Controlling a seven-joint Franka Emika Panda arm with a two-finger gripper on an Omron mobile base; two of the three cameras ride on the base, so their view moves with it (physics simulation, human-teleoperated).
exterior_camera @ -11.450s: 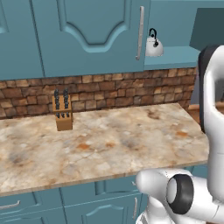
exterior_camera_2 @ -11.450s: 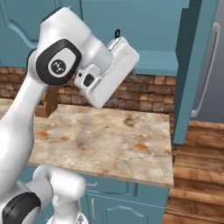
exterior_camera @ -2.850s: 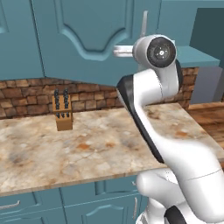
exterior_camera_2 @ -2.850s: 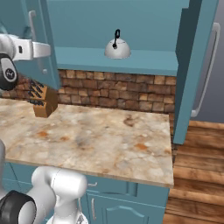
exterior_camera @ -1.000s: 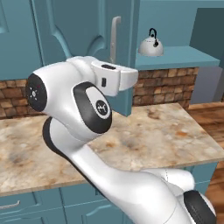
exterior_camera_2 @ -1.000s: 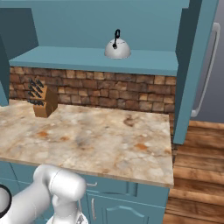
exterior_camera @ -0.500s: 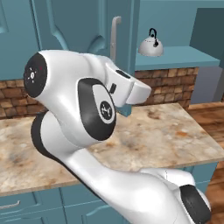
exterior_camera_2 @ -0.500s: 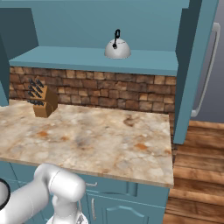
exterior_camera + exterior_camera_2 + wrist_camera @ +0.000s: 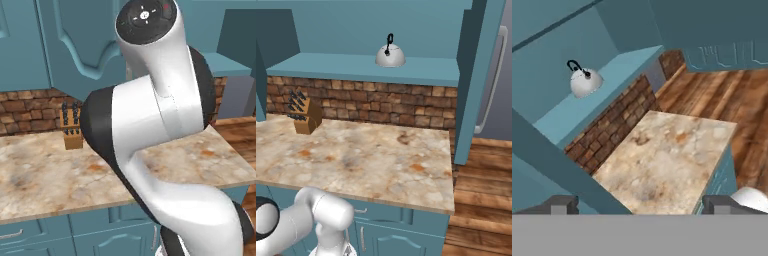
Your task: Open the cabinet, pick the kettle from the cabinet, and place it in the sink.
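Observation:
The teal cabinet (image 9: pixel 346 25) stands open, its arched door (image 9: pixel 75 45) swung out to the left. The small silvery kettle (image 9: pixel 390 56) with a black loop handle sits upright on the cabinet's shelf (image 9: pixel 356 67). In the hand view the kettle (image 9: pixel 584 81) lies far off at the upper left, beyond the door's edge (image 9: pixel 557 165). My gripper (image 9: pixel 641 205) is open, its fingertips (image 9: pixel 559 204) wide apart with nothing between them. My arm (image 9: pixel 160 115) hides the kettle in the left base view. The sink is out of view.
A wooden knife block (image 9: pixel 304 117) stands at the back left of the beige marbled counter (image 9: pixel 371 160), against the brick backsplash (image 9: pixel 406 107). A tall teal panel (image 9: pixel 476 75) and a grey fridge with a long handle (image 9: pixel 491 80) bound the counter on the right. Wooden floor (image 9: pixel 481 200) lies beyond.
My arm has swung up and across the left base view and now covers the kettle there. The kettle has stayed put, but the open door has swung wider.

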